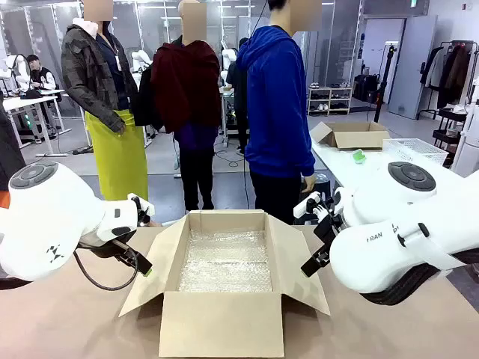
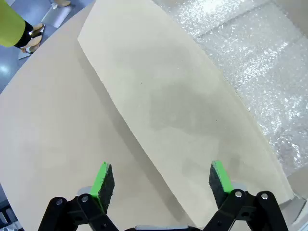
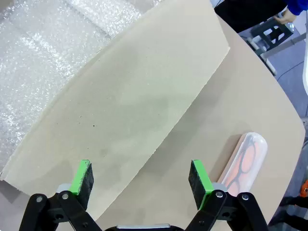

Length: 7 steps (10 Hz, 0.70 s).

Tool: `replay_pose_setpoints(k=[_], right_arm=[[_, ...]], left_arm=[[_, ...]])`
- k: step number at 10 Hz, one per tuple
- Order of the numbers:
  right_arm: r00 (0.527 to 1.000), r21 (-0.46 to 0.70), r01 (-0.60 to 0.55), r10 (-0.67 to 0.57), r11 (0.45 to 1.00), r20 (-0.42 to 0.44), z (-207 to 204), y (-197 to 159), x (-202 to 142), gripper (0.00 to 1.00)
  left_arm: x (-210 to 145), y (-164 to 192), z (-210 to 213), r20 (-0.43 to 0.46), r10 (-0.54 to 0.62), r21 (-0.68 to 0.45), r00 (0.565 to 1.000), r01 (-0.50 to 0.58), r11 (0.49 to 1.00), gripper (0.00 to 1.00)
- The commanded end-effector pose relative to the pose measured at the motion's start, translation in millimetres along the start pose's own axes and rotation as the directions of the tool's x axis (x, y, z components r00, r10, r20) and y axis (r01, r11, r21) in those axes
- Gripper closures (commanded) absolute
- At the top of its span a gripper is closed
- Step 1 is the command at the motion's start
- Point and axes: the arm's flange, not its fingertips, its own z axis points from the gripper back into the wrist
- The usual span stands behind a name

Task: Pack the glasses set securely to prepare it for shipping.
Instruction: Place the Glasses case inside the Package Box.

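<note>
The box [image 1: 221,323] is plain brown cardboard, matt and faintly fibrous. The bubble wrap [image 1: 226,262] lining it is clear plastic, shiny and bumpy. The table [image 2: 48,134] has a smooth, matt beige top. The glasses case [image 3: 246,162] has a glossy clear plastic lid over pink. The left gripper [image 2: 160,168] carries matt green pads [image 2: 102,179] on black plastic.

Pink clear-lidded glasses case [image 3: 246,162] flat on the table [image 3: 260,96], lid up.

Glasses case [image 3: 246,161] partly hidden behind right fingers [image 3: 198,182].
</note>
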Motion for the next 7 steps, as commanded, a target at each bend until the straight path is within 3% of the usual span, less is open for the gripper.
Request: replay_pose_setpoints(k=[1,7], right_arm=[[1.0,0.0,0.0,0.0,1.0,0.0,0.0,0.0,0.0,0.0],[1.0,0.0,0.0,0.0,1.0,0.0,0.0,0.0,0.0,0.0]], left_arm=[[0.0,-0.1,0.0,0.0,0.0,0.0,1.0,0.0,1.0,0.0],[0.0,-0.1,0.0,0.0,0.0,0.0,1.0,0.0,1.0,0.0]])
